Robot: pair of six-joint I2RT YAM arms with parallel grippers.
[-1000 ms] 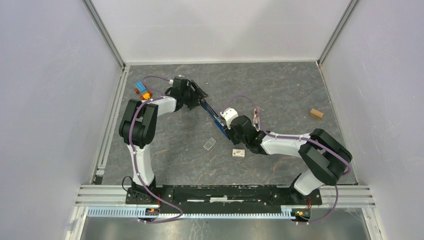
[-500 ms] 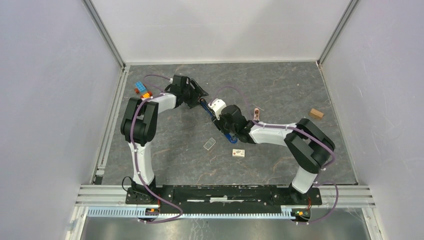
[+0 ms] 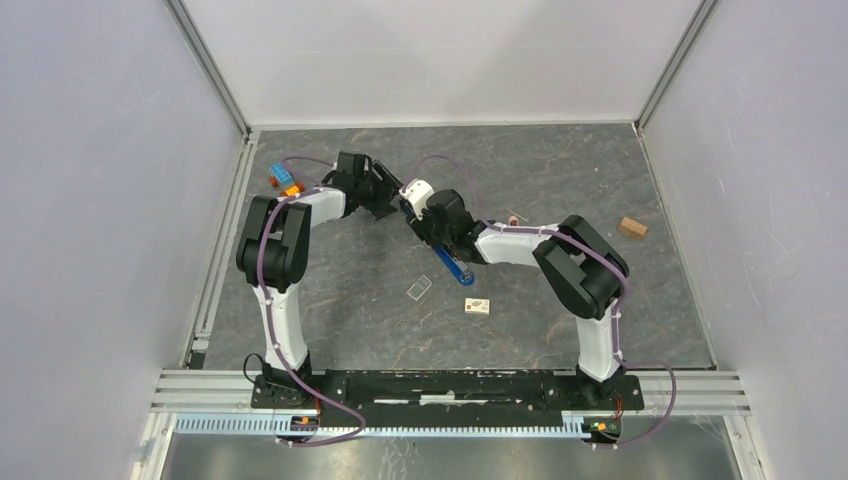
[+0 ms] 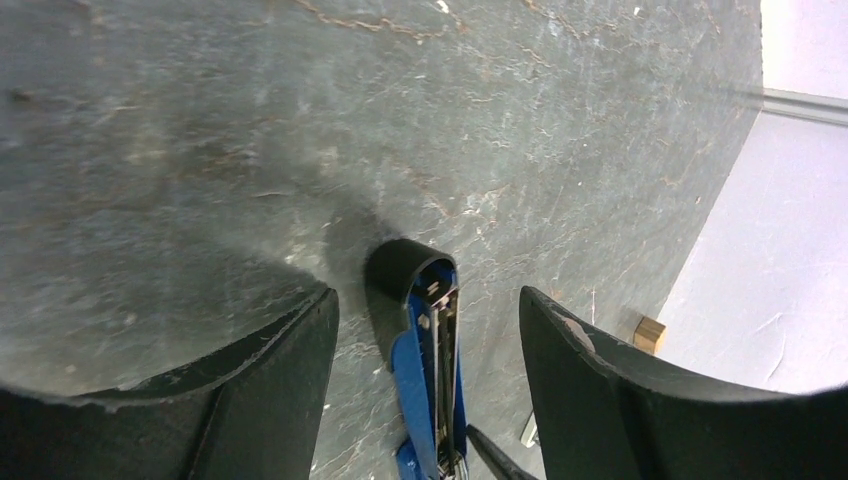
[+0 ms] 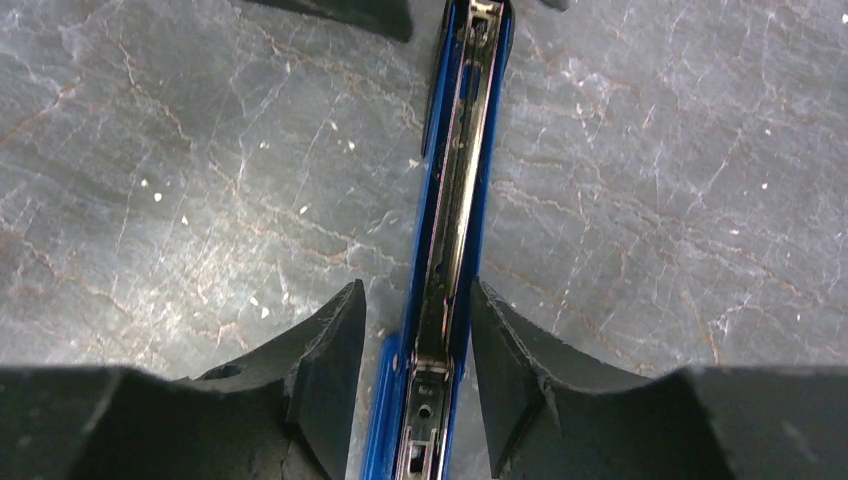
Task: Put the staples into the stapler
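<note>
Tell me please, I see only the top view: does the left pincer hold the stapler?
Observer: No. The left pincer is open; the black end of the stapler lies in the gap, touching neither side.
Operator: And the right pincer?
Observer: The right pincer straddles the blue body, and a strip of table shows on one side, so it is not clamped.
Operator: Is the stapler opened?
Observer: Yes, its metal channel faces up, uncovered.
</note>
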